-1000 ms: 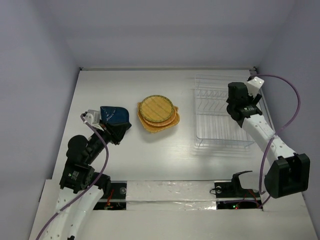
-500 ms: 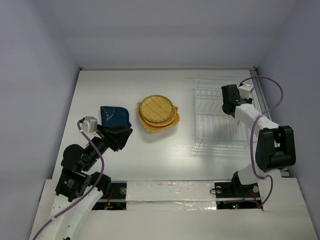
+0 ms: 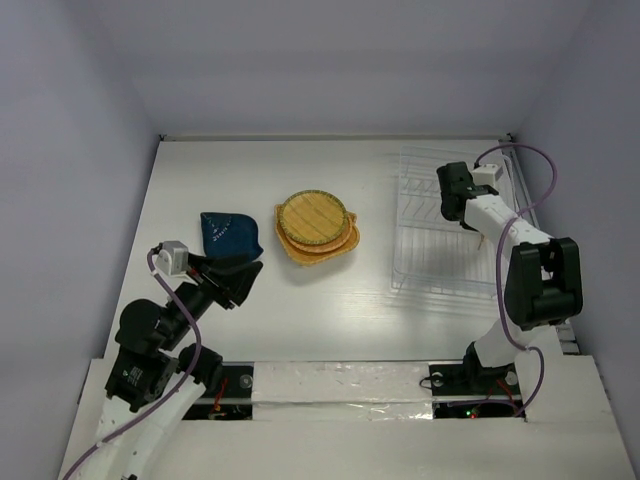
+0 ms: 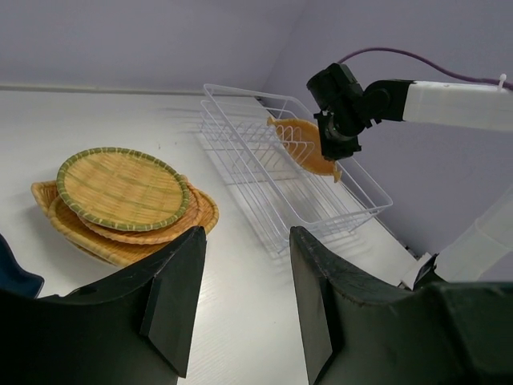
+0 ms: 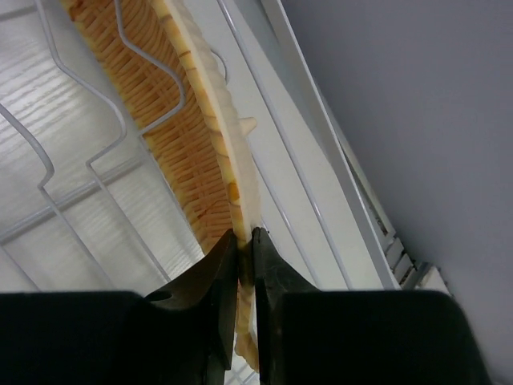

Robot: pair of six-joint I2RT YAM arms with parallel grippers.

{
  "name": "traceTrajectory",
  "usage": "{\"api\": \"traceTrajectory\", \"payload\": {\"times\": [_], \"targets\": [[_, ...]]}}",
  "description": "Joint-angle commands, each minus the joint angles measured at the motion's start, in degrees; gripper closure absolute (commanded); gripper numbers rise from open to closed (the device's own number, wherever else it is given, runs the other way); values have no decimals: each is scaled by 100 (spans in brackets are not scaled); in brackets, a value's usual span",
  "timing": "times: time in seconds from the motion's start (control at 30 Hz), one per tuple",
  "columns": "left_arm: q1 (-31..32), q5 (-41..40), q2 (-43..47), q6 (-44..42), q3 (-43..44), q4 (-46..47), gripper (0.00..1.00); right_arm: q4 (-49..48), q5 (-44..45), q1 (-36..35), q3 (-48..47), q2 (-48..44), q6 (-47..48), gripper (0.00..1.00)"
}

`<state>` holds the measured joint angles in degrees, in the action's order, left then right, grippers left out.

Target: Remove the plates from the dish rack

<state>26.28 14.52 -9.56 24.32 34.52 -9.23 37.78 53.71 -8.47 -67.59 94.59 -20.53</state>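
Both wrist views: right claw [image 5: 244, 241] pinches the rim of an upright pointed-oval plate [image 5: 184, 152], still in the dish rack [image 3: 445, 288] at frame right. Top view barely shows this. Left claw [image 4: 244, 301] half-wide, empty. It has let go of the dark blue object [image 3: 228, 232] and backed off. Plate stack [image 3: 317, 228] centre, bare worktop [image 3: 370, 300] between stack and rack.

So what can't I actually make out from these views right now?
- Racked plate: the right wrist view cuts off its far end at the top edge. In the top view, the right gripper hides almost all of it.
- Stack of plates: in the top and left wrist views, the round top plate covers the lower ones, so there is no sure count.
- Dark blue object: the left wrist view shows only a corner at its left edge.
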Motion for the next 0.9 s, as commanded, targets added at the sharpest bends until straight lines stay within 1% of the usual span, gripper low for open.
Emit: {"api": "traceTrajectory", "payload": {"times": [0.0,0.07,0.13,0.2,0.27,0.33,0.4,0.47,0.5,0.57,0.6,0.63,0.87], "targets": [[52,-90,104,-32,125,168,57,203,745,-6,-334,-81,-12,100],[52,-108,112,-32,125,159,56,273,1078,-58,-368,-37,14,100],[105,-116,112,-32,125,150,56,414,1534,-260,-421,51,-21,100],[105,-116,104,-32,125,159,56,546,1764,-392,-544,226,-38,100],[105,-125,95,-32,134,159,56,695,2063,-445,-719,428,-169,100],[105,-125,77,-32,125,150,56,933,2344,-585,-799,552,-494,100],[105,-134,77,-23,125,150,56,1055,2450,-674,-843,709,-635,100],[105,-134,77,-32,134,150,56,1406,2653,-744,-939,850,-1284,100],[105,-143,69,-23,125,150,56,1790,2714,-744,-1027,1016,-1573,100],[105,-160,51,-23,125,133,56,2379,3047,-744,-1168,1236,-2574,100],[105,-160,34,-23,125,132,56,3619,3188,-744,-1290,1377,-3248,100],[105,-160,33,-23,134,132,56,4197,3450,-744,-1544,1683,-4595,100],[105,-152,-28,-23,125,141,56,4185,3365,-744,-1783,1502,-4723,100]]}}
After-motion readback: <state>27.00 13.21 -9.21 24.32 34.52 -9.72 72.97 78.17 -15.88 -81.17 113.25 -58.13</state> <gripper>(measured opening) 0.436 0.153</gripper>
